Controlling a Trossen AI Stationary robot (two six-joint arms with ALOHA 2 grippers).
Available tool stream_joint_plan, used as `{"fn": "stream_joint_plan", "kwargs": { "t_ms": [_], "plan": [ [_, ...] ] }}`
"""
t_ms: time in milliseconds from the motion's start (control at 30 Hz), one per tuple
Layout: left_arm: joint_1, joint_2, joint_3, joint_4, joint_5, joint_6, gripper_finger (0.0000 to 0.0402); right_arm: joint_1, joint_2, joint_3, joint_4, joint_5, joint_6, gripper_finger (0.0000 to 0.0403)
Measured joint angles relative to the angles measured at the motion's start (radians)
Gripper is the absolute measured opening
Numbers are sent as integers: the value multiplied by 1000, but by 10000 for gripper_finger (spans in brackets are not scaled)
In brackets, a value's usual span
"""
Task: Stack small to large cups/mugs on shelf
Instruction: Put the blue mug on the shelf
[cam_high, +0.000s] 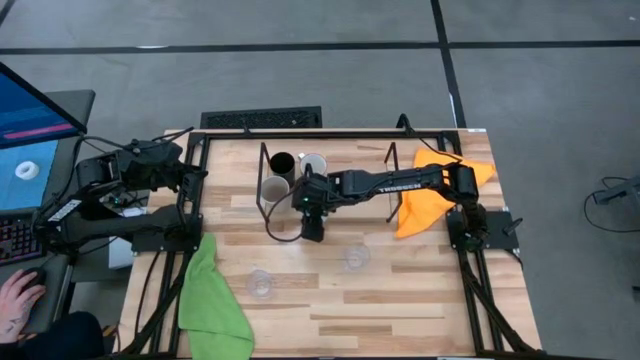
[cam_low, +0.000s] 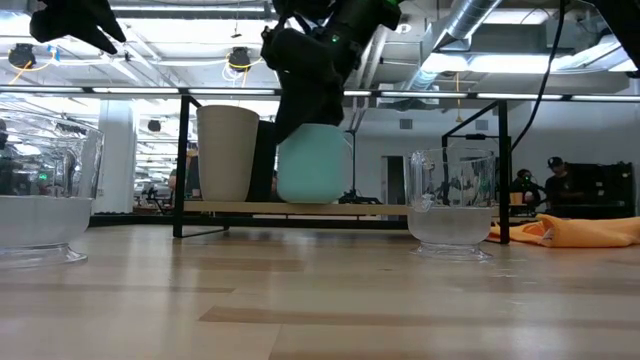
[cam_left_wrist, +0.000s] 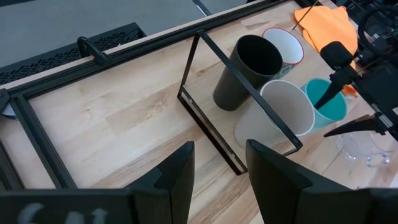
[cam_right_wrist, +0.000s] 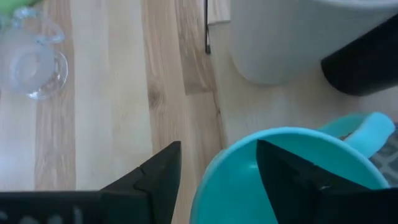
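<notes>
My right gripper (cam_high: 312, 215) is over the shelf (cam_high: 392, 180), at its near left part. It is open, with one finger (cam_right_wrist: 292, 174) inside the light blue mug (cam_right_wrist: 249, 186) and the other (cam_right_wrist: 155, 180) outside its wall. A gap shows on both sides of the wall. The mug (cam_low: 313, 165) stands upright, its base at the shelf board (cam_low: 400, 209). On the shelf beside it stand the grey-beige mug (cam_high: 276, 188), the black mug (cam_high: 282, 163) and the white mug (cam_high: 314, 163). Two glass cups (cam_high: 260, 284) (cam_high: 356, 257) stand on the table. My left gripper (cam_left_wrist: 217, 168) is open and empty at the table's left edge.
A green cloth (cam_high: 210, 300) lies at the near left and an orange cloth (cam_high: 430, 195) at the right, beside the shelf. A black outer frame (cam_high: 330, 133) runs round the table. A person's hand (cam_high: 18, 300) is at a keyboard off the table's left.
</notes>
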Motion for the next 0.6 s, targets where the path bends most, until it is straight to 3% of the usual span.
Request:
{"fn": "stream_joint_plan", "kwargs": {
  "t_ms": [600],
  "plan": [
    [0,0,0,0,14,-1,135,-7,-2,124,-27,0,-9,230]
  ]
}}
